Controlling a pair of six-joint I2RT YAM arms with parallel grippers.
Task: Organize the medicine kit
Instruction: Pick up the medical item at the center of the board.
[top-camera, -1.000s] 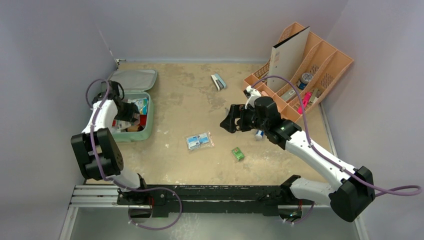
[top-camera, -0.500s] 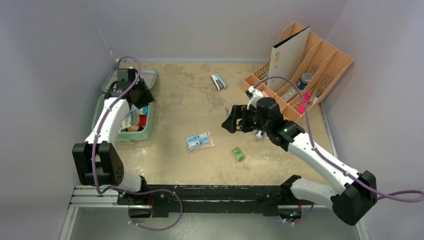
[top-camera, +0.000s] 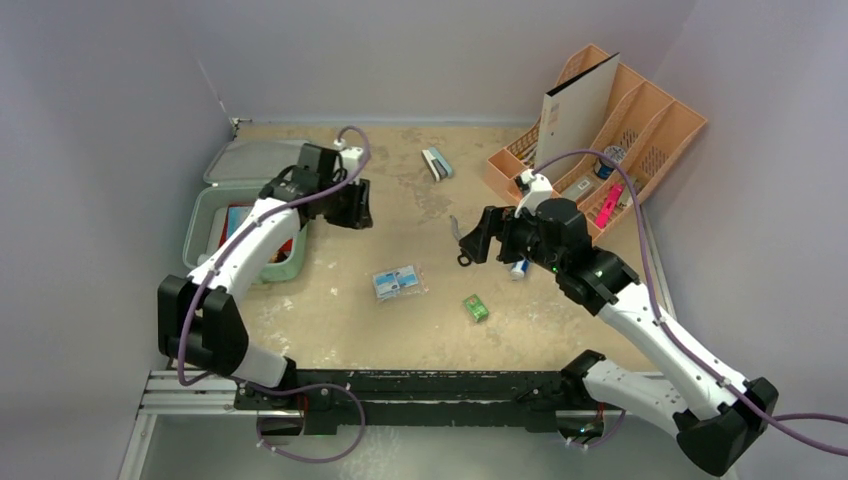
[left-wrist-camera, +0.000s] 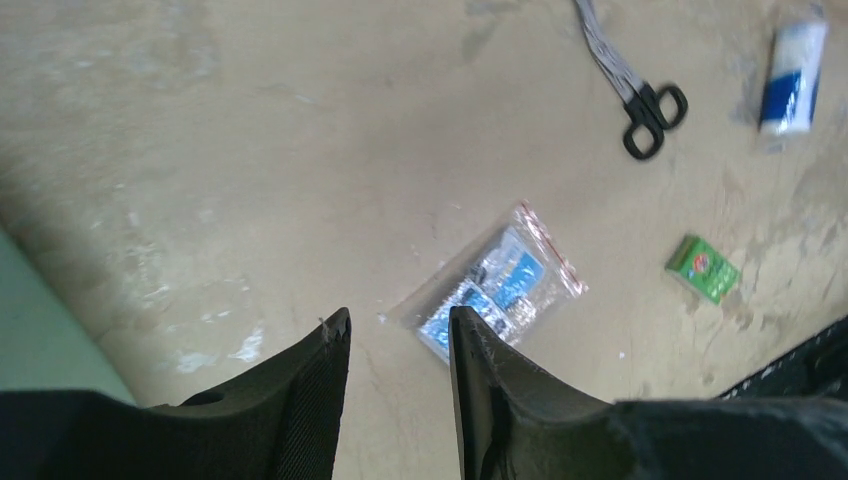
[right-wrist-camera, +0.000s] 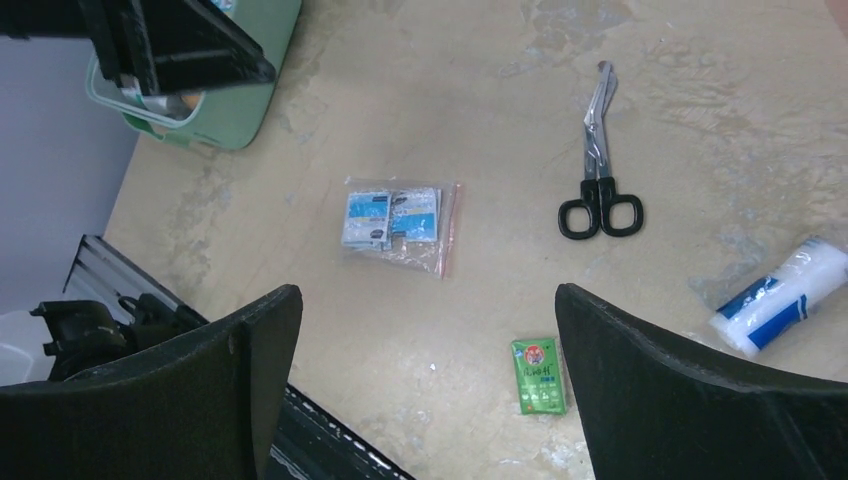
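The mint-green medicine kit (top-camera: 290, 262) lies open at the left, lid (top-camera: 250, 160) folded back, with several packets inside; its corner also shows in the right wrist view (right-wrist-camera: 240, 95). My left gripper (top-camera: 355, 207) (left-wrist-camera: 395, 315) hovers over bare table just right of the kit, open by a narrow gap with nothing between the fingers. A clear bag of blue sachets (left-wrist-camera: 500, 290) (top-camera: 398, 282) lies just beyond its tips. My right gripper (top-camera: 468, 240) (right-wrist-camera: 425, 292) hangs wide open and empty above black-handled scissors (right-wrist-camera: 598, 170), a small green box (right-wrist-camera: 538, 375) and a white-and-blue bandage roll (right-wrist-camera: 780, 295).
A peach slotted organizer (top-camera: 655, 125) with a white board and small items stands at the back right. A small blue-grey item (top-camera: 436, 163) lies near the back wall. Walls close in on the left, back and right; the black rail (top-camera: 420, 385) runs along the near edge.
My left gripper came out of the kit and swung right over the table, its jaws widening a little. The right arm shifted slightly right, still open.
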